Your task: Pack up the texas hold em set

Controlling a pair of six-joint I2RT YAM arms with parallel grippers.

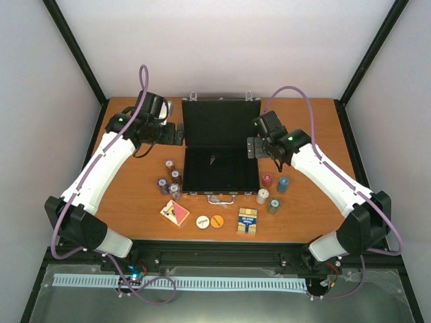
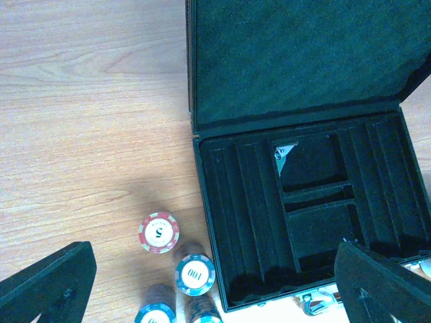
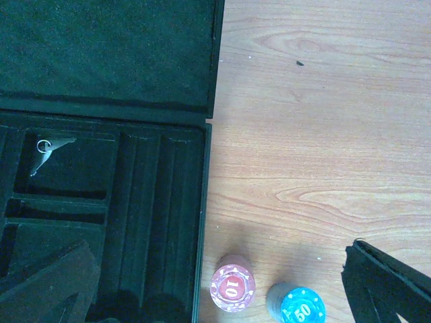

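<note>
While left gripper [image 2: 215, 250] and right gripper [image 3: 219, 250] gape, the white-walled wooden table [image 1: 306, 222] bears one case [image 1: 219, 122], eight chip stacks [image 1: 175, 176], two decks [image 1: 248, 220], two discs [image 1: 201, 221].

In the left wrist view, the red-and-white chip stack [image 2: 159, 232] shows "5" on its top chip, and the teal chip stack [image 2: 194, 274] beside it reads "100". In the right wrist view, the red chip stack [image 3: 232, 289] reads "10" and the blue chip stack [image 3: 302, 311] reads "50".

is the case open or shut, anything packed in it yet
Open: the lid of the black case is swung back. Its slots are bare except for a small silvery item.
</note>
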